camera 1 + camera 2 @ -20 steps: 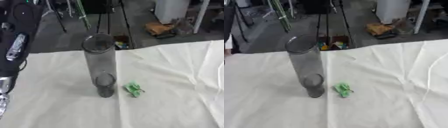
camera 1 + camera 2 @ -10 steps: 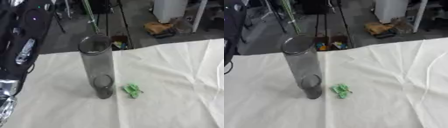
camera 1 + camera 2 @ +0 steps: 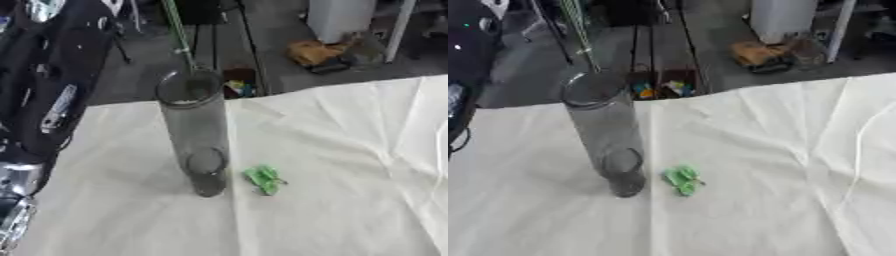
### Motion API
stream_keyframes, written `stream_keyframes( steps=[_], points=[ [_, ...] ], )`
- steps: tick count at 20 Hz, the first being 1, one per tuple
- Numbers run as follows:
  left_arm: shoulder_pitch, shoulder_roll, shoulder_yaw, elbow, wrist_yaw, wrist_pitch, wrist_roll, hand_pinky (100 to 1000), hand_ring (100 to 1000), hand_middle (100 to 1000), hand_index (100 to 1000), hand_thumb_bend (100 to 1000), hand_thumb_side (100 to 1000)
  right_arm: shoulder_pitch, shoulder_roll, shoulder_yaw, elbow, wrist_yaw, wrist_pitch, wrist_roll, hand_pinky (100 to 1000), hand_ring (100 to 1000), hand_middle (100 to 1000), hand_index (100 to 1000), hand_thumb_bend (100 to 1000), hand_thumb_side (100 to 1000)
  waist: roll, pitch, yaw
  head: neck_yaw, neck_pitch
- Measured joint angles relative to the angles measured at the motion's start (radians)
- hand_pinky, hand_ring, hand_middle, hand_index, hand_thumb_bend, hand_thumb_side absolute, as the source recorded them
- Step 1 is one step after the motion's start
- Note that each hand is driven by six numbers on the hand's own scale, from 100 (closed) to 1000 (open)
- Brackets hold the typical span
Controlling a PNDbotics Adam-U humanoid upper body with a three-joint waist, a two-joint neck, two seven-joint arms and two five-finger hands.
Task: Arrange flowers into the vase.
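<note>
Since a second ago the thin green stem has come into line with the vase: its lower end now sits at the far rim of the mouth, where earlier it stood well behind and apart from it. The black left arm reaches further up the left side of the left eye view than it did. The vase and the small green piece lie where they were on the tabletop.

The vase is a tall, clear, smoky-grey cylinder, upright, with a round open mouth and a thick base. The stem is straight, narrow and slightly tilted, running up out of view. The green piece is small and crumpled, lying just to the right of the vase's foot, apart from it. The tabletop wears a cream cloth, creased into soft folds.

The left arm is glossy black with silver parts near the lower corner; its hand is out of view above, so I cannot tell how its fingers are set. The right hand does not show
</note>
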Motion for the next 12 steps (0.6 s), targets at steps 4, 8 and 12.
stream_keyframes(
  steps=[4, 8, 12],
  points=[
    [0.012, 0.0, -0.001, -0.01, -0.007, -0.005, -0.008, 100, 100, 100, 100, 100, 742, -0.001, 0.002, 0.0, 0.0, 0.0, -0.001, 0.001, 814, 724, 477, 894, 100, 861, -0.001, 0.007, -0.001, 0.005, -0.005],
    [0.02, 0.0, -0.001, -0.016, -0.002, -0.006, -0.008, 100, 100, 100, 100, 100, 743, -0.009, 0.008, 0.0, 0.0, 0.001, 0.0, 0.003, 815, 725, 477, 894, 100, 862, -0.001, 0.016, -0.003, 0.006, -0.015],
    [0.029, 0.0, -0.001, -0.021, -0.003, -0.006, -0.008, 100, 100, 100, 100, 100, 741, -0.009, 0.009, 0.0, 0.0, 0.002, 0.0, 0.004, 816, 726, 476, 895, 100, 863, -0.002, 0.023, -0.007, 0.006, -0.021]
  ],
)
